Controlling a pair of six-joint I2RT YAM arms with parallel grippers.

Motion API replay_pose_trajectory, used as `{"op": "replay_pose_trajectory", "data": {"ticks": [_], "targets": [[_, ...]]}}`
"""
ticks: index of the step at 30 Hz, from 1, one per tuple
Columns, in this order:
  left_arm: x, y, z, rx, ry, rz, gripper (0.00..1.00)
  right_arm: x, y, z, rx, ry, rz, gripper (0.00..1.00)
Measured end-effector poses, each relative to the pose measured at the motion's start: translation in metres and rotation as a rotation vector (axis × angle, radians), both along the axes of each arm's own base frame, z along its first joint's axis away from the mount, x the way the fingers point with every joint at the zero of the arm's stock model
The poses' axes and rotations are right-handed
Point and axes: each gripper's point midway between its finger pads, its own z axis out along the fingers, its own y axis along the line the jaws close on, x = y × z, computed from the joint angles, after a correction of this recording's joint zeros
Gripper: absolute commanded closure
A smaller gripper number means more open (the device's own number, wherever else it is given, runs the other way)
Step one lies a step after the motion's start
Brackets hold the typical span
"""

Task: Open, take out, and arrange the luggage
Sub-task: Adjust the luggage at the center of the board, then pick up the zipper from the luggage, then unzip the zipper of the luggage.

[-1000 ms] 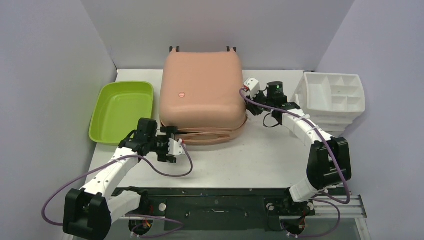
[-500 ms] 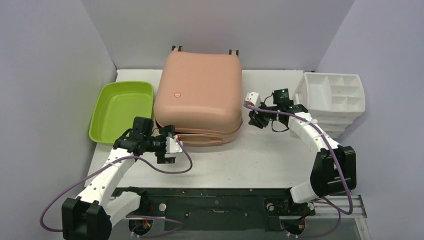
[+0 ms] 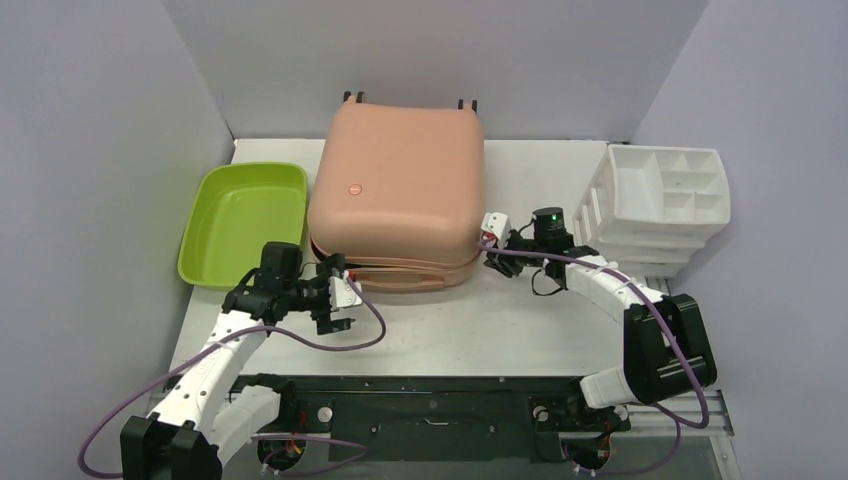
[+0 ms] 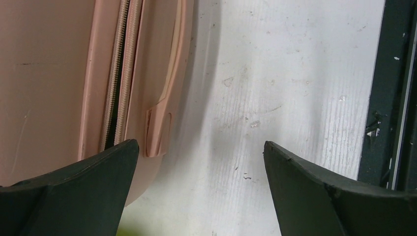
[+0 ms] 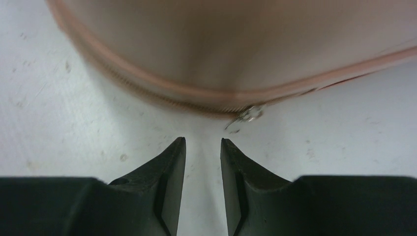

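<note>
Luggage (image 3: 395,190) lies flat on table (image 3: 520,330), lid down. Right gripper (image 5: 203,147), jaws narrow and empty, faces zipper pull (image 5: 248,115), likely to pinch it; left gripper (image 4: 200,145), jaws wide, at near-left seam.

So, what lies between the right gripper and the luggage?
Only a bare strip of table separates the right gripper from the luggage, in the right wrist view; its zipper pull hangs just aside.
</note>
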Motion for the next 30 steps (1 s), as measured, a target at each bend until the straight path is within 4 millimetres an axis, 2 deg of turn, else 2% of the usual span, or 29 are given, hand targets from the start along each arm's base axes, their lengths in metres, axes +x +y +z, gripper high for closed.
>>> {"op": "replay_pose_trajectory", "data": {"ticks": [4,6,11,13,17,30], "targets": [[0.001,0.001,0.002,-0.017,-0.009,0.020,0.04,0.029,0.014,0.022,0.064,-0.107,-0.089,0.72],[0.002,0.001,0.002,-0.021,-0.010,0.025,0.04,0.032,0.014,0.021,0.071,-0.114,-0.131,0.74],[0.004,0.001,0.002,-0.029,-0.016,0.033,0.04,0.041,0.011,0.020,0.068,-0.144,-0.216,0.91],[0.005,0.001,0.002,-0.032,-0.018,0.035,0.04,0.044,0.010,0.022,0.065,-0.157,-0.243,0.95],[0.005,0.001,0.003,-0.035,-0.019,0.036,0.04,0.046,0.005,0.023,0.055,-0.170,-0.281,1.00],[0.006,0.001,0.004,-0.036,-0.024,0.039,0.04,0.043,-0.001,0.026,0.013,-0.186,-0.289,1.00]]}}
